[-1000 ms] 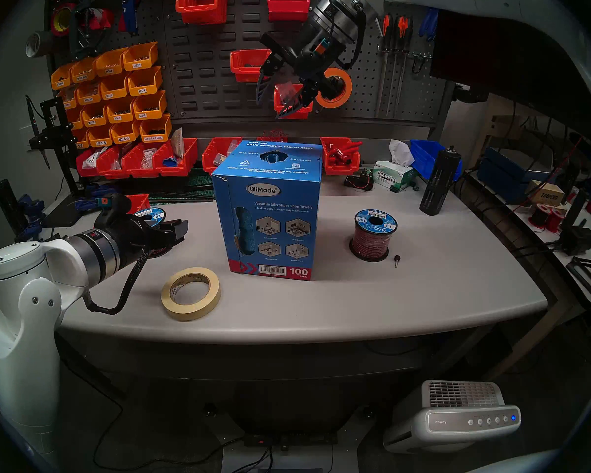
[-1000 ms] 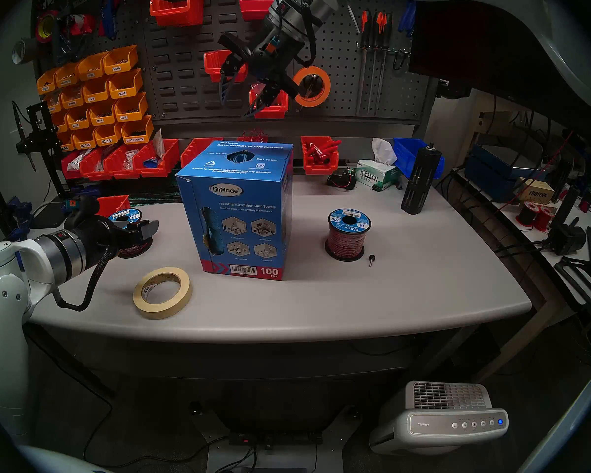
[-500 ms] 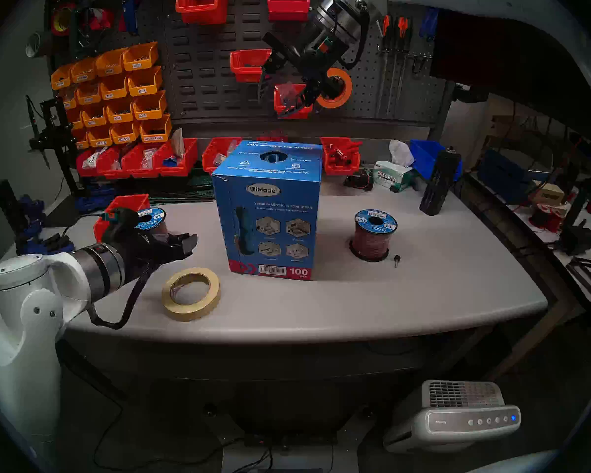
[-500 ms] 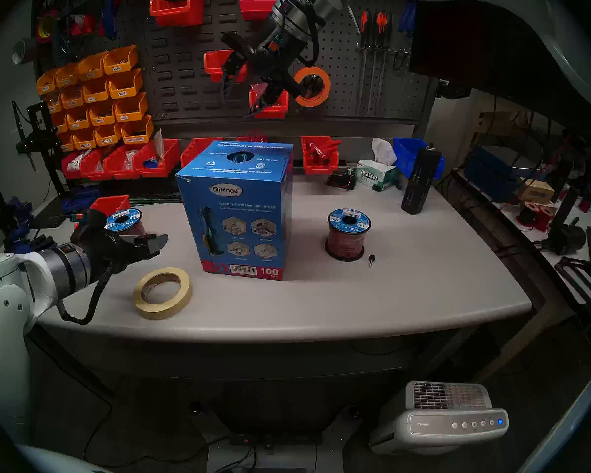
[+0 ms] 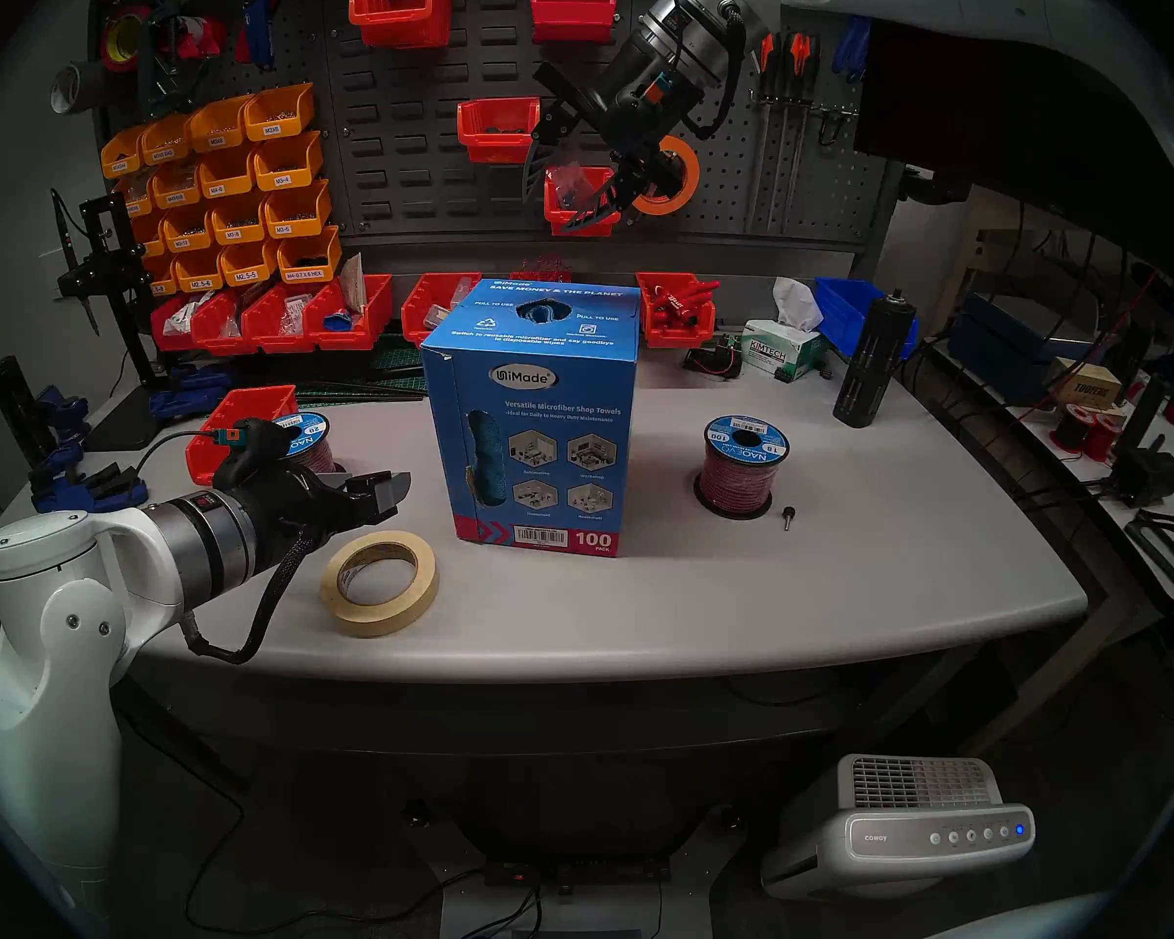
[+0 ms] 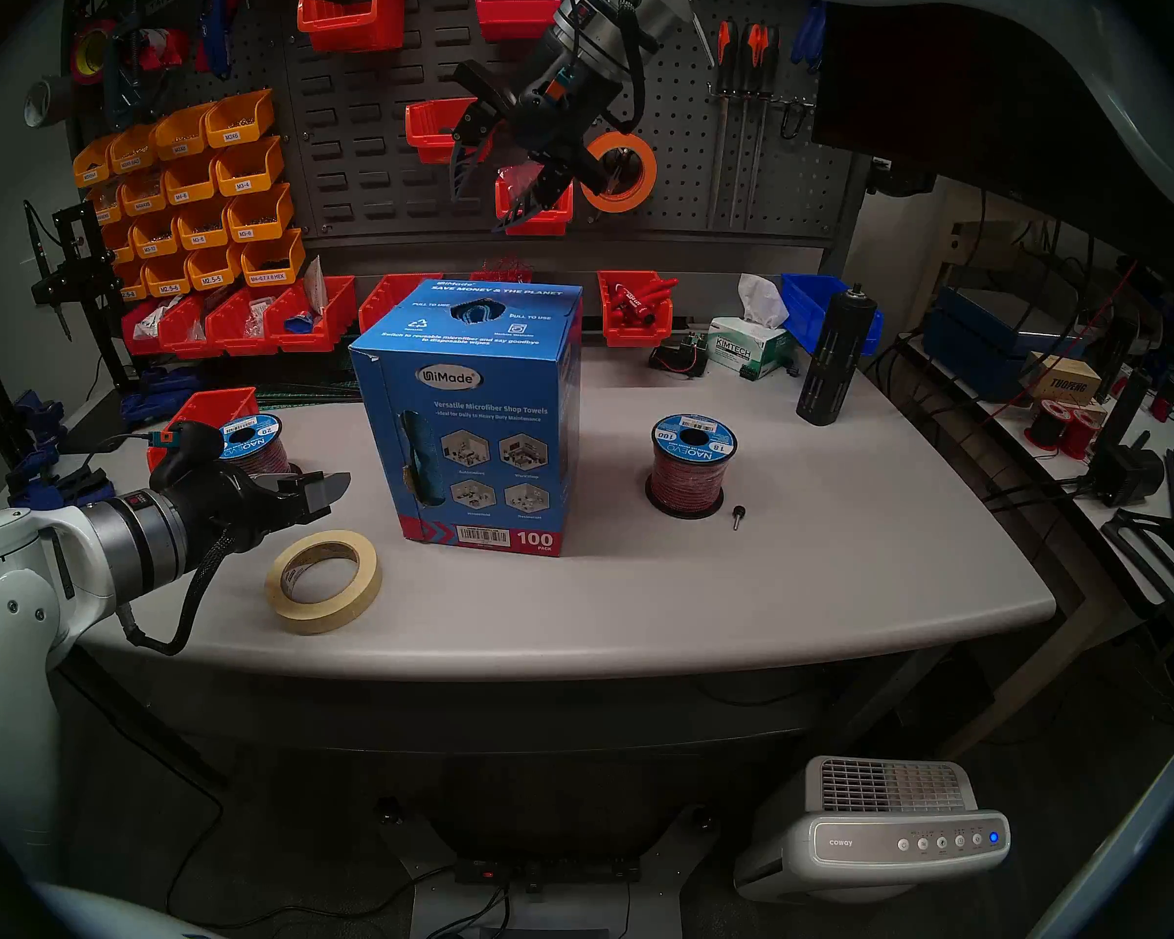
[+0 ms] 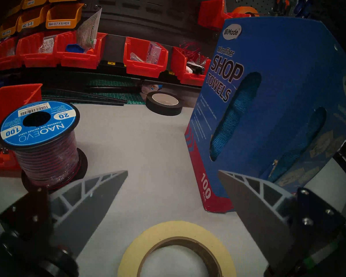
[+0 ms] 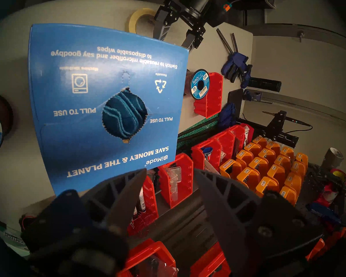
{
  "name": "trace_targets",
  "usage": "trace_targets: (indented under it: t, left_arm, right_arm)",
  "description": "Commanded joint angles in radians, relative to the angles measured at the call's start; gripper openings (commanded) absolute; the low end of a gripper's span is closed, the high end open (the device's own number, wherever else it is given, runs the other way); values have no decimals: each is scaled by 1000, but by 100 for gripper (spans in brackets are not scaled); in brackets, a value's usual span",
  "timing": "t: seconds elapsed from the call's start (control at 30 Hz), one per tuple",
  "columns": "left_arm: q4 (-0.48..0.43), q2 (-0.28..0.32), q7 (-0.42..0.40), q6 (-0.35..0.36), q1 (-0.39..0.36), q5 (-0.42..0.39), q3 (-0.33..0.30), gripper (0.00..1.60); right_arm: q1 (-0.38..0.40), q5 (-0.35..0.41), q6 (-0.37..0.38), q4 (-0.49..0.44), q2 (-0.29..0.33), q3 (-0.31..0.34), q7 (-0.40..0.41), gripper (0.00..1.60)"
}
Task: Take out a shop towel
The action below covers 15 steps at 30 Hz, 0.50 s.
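Your grey counter [image 5: 842,578] curves along its near edge and backs onto a pegboard [image 5: 394,104] hung with red and yellow bins. The blue carton [image 5: 537,443] stands upright mid-counter. The towel [image 8: 124,114] sits folded inside it, showing through the round hole in the carton's top and the slot in its side. A tape roll [image 5: 379,582] lies near the front edge, left of the carton; a wire spool [image 5: 740,470] stands to the carton's right, another spool [image 5: 306,439] toward the left edge. Your left tool [image 5: 384,494] hangs low above the counter between the left spool and the carton, jaws wide and empty. Your right tool [image 5: 557,196] hangs high over the carton, jaws part open, holding nothing. The front right of the counter lies bare.
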Motion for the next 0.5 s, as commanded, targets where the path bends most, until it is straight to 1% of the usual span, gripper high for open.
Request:
trace_targets:
  t: [0.0, 0.17, 0.47]
  left_arm:
    - [-21, 11, -37, -23, -34, -19, 10, 160]
    - [-21, 19, -56, -28, -49, -28, 33, 160]
    - [-21, 32, -83, -38, -77, -38, 88, 160]
  right_arm:
    - [42, 14, 2, 16, 19, -6, 50, 105]
    - [43, 20, 2, 18, 22, -15, 50, 107]
    - [40, 30, 2, 21, 25, -32, 50, 105]
